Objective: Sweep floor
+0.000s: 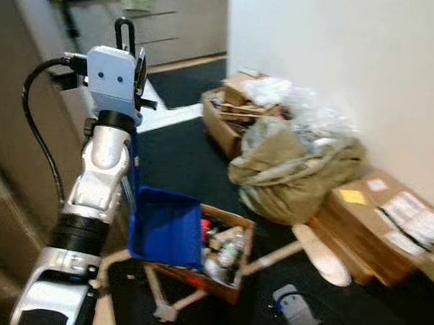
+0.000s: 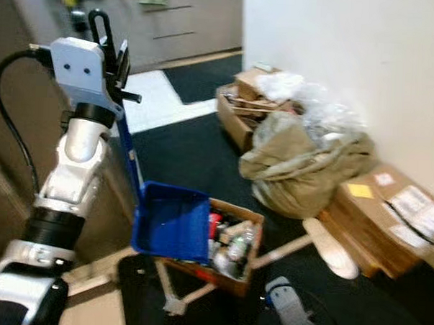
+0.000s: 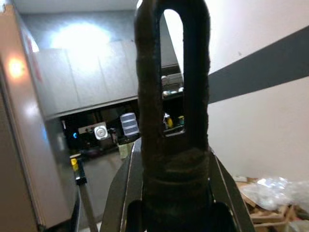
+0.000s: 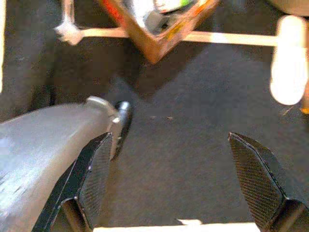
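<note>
Dustpan (image 1: 165,228) hangs mid-frame from its upright handle (image 1: 122,33), left gripper (image 1: 128,54) fingers clamped round it; right gripper (image 4: 179,181) fingers wide, empty.

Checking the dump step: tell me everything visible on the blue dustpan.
The blue dustpan looks like plastic: an open tray with raised walls on a long thin blue handle ending in a dark looped grip. The left gripper is shut on that grip, raised high, so the pan hangs below it. The tray sits over the left part of the cardboard box of bottles and trash, its open face toward the camera; whether it touches the box is unclear. The tray's inside looks bare.
</note>
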{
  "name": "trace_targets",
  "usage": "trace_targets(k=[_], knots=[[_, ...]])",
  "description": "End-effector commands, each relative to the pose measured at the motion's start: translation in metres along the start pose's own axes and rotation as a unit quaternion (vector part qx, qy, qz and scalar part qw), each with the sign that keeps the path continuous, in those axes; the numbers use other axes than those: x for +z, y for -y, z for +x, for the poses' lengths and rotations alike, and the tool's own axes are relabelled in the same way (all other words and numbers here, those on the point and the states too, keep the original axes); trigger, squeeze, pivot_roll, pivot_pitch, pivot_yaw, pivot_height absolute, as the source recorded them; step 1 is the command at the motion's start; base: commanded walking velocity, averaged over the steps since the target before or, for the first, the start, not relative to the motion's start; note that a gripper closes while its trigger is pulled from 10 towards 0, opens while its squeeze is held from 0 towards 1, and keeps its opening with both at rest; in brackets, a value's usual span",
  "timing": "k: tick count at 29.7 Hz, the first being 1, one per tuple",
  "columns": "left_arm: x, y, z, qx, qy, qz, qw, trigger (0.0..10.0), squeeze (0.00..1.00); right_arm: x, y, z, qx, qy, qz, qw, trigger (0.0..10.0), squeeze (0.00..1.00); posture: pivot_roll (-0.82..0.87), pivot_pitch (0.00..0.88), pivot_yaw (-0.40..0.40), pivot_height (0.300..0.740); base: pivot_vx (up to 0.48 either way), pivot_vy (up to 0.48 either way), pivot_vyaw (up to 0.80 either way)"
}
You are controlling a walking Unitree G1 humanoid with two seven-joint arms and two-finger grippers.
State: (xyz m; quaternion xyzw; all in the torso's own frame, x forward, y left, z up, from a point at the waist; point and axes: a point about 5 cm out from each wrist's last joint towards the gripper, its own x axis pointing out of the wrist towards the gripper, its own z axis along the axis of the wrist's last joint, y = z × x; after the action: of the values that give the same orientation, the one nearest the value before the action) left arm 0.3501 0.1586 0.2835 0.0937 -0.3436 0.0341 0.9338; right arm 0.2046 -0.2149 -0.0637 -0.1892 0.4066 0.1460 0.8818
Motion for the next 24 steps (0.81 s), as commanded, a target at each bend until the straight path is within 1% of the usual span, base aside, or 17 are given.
trace_targets(k=[1,6,10,14,24], knots=[[0.008,0.002,0.001,-0.002,0.020,0.002,1.000,10.0,0.00,-0.010,-0.007,-0.001,0.008,-0.019,-0.002,1.000,10.0,0.00,-0.16,0.051,0.038,0.740,-0.300,0.000,0.00],[0.007,0.004,-0.003,-0.003,0.012,-0.002,1.000,10.0,0.00,-0.011,-0.007,-0.002,0.007,-0.023,-0.006,1.000,10.0,0.00,-0.16,0.049,0.036,0.740,-0.300,0.000,0.00],[0.003,0.011,-0.008,-0.007,0.002,-0.009,1.000,10.0,0.00,-0.012,-0.006,-0.002,0.003,-0.031,-0.011,0.999,10.0,0.00,-0.16,0.051,0.034,0.740,-0.297,0.000,0.00],[0.002,0.013,-0.010,-0.008,-0.003,-0.011,1.000,10.0,0.00,-0.013,-0.006,-0.002,0.001,-0.037,-0.015,0.999,10.0,0.00,-0.16,0.051,0.034,0.740,-0.296,0.000,0.00],[-0.004,0.013,-0.015,-0.007,-0.018,-0.011,1.000,10.0,0.00,-0.018,-0.007,-0.002,-0.002,-0.048,-0.017,0.999,10.0,0.00,-0.15,0.057,0.036,0.740,-0.298,0.000,-0.77]])
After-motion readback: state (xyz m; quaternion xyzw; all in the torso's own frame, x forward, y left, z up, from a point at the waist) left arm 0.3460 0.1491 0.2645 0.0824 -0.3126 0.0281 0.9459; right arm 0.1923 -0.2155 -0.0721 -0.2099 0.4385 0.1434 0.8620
